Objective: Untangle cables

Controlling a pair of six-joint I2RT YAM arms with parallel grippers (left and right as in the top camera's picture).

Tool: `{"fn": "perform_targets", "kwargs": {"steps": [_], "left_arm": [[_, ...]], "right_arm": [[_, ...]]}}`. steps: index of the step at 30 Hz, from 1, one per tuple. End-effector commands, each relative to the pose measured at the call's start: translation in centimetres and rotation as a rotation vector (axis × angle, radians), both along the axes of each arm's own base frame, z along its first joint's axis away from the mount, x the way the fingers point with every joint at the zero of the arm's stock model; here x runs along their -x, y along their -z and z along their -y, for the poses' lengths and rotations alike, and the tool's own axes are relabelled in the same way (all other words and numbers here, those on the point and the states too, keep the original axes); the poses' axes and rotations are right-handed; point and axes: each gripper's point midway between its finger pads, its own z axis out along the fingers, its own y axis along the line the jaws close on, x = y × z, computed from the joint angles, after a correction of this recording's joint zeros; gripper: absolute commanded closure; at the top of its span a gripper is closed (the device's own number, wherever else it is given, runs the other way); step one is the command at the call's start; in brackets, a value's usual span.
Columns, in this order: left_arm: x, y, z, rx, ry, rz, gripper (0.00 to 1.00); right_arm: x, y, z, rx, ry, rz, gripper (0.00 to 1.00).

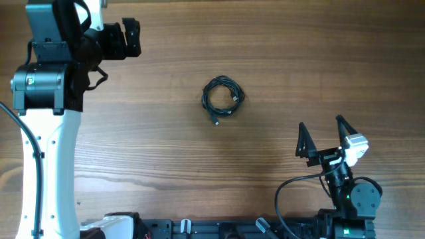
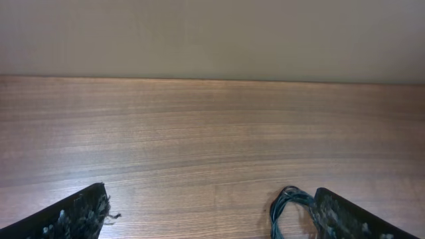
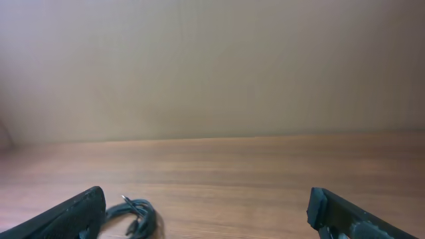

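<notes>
At the near right corner of the desk (image 1: 332,53), the right end effector (image 1: 321,129) stands released, its two dark fingers spread wide in a V and gripping nothing. Its wrist view shows both fingers well above the wood with bare grain between them, and a bit of black cord just beside the left finger. The left end effector (image 2: 210,199), at the far left corner on the big white arm, is likewise released: two fingers set well apart, nothing between them, and a loop of cord showing next to the right finger in its own camera.

Out from the two, in the middle of the desk and well apart from both, lie the cables (image 1: 236,98), wound together as one small round black coil flat on the wood. Two little plug ends show, one poking out at the coil's lower left, one resting on the ring's right side. How many separate cords make up the coil I cannot tell.
</notes>
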Motion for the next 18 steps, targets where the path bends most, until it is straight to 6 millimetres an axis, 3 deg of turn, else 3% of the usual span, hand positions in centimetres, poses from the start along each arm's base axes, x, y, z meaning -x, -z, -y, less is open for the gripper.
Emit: {"fn": "perform_targets", "kwargs": {"steps": [1,7,12,18], "left_arm": [[-0.1,-0.8,0.2,-0.008,0.026,0.02,0.0],[0.0,-0.7,0.5,0.003,0.041,0.013,0.0],[0.0,-0.6,0.5,0.003,0.042,0.013,0.0],[0.2,-0.4,0.5,0.004,0.043,0.0,0.0]], "right_arm": [[0.6,-2.3,0.1,-0.065,-0.003,0.018,0.0],[2.1,-2.2,2.3,-0.045,0.147,-0.184,0.0],[3.0,-5.3,2.0,-0.013,0.132,-0.185,0.0],[2.7,-9.4,1.4,0.014,0.091,-0.19,0.0]]}}
